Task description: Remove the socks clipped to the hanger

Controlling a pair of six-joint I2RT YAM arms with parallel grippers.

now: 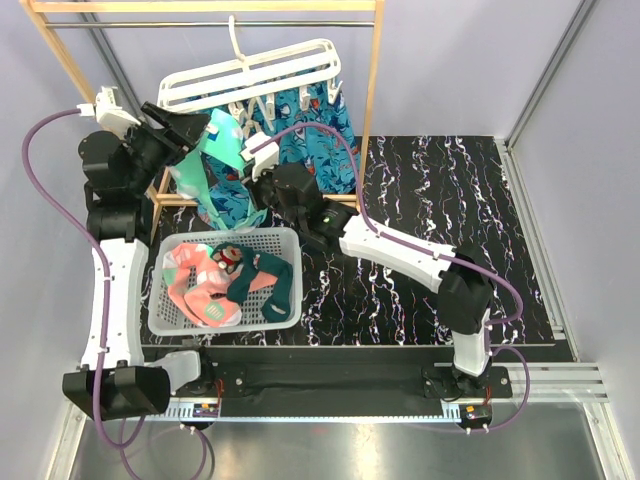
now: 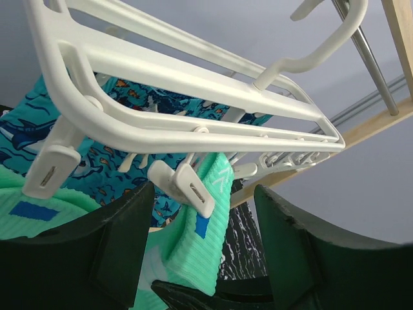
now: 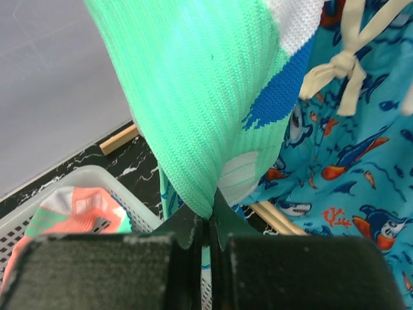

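A mint green sock [image 1: 222, 140] hangs from a white clip [image 2: 187, 187] of the white slatted hanger [image 1: 250, 75] on the wooden rack. In the left wrist view the sock [image 2: 200, 239] hangs between my open left fingers. My left gripper [image 2: 206, 258] sits just under the hanger frame [image 2: 193, 84], around the clip and the sock's cuff. My right gripper [image 3: 210, 223] is shut on the lower edge of the mint sock [image 3: 193, 97]. Pink and dark teal socks [image 1: 225, 275] lie in the white basket.
The white mesh basket [image 1: 290, 240] stands at the front left of the black marbled table [image 1: 440, 190]. A large blue patterned cloth [image 1: 310, 135] hangs behind the sock, and shows in the right wrist view [image 3: 348, 161]. The wooden rack post [image 1: 372, 90] stands right of the hanger.
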